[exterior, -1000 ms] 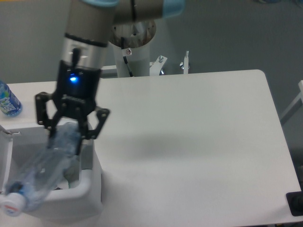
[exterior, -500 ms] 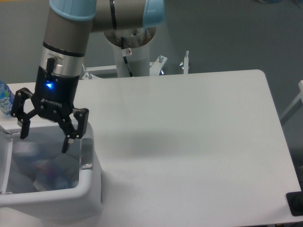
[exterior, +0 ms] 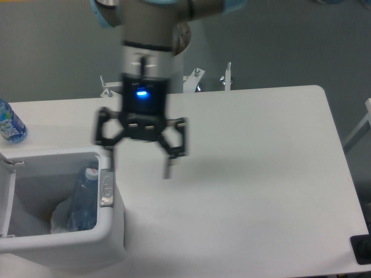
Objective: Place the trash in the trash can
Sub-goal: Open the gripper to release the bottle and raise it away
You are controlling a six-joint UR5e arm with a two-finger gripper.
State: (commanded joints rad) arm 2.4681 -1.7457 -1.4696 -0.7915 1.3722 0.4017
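Gripper (exterior: pixel 140 165) is spread wide and empty, hanging above the bare white table (exterior: pixel 249 168) to the right of the trash can (exterior: pixel 64 246). A second ago it gripped the crushed plastic bottle (exterior: pixel 84 200) over the bin; half a second ago it stood open directly above the bin with the bottle already dropped. It has since travelled right and clear of the rim; its outline is motion-blurred, which suggests it is moving.

Bottle now stands tilted inside the trash can, white cap uppermost, leaning toward the wall that carries the grey latch (exterior: pixel 106 188). A pale crumpled mass, taken to be the paper wad (exterior: pixel 58 219), lies at its foot in the bin, though detail there is poor. The hinged lid (exterior: pixel 6 200) at the left edge is open.

Blue-labelled water bottle (exterior: pixel 10 123) stands untouched on the table's far left edge; it is not part of the job.

Finding: both pieces of trash appear binned, and no further trash shows on the table. Task judged essentially complete.
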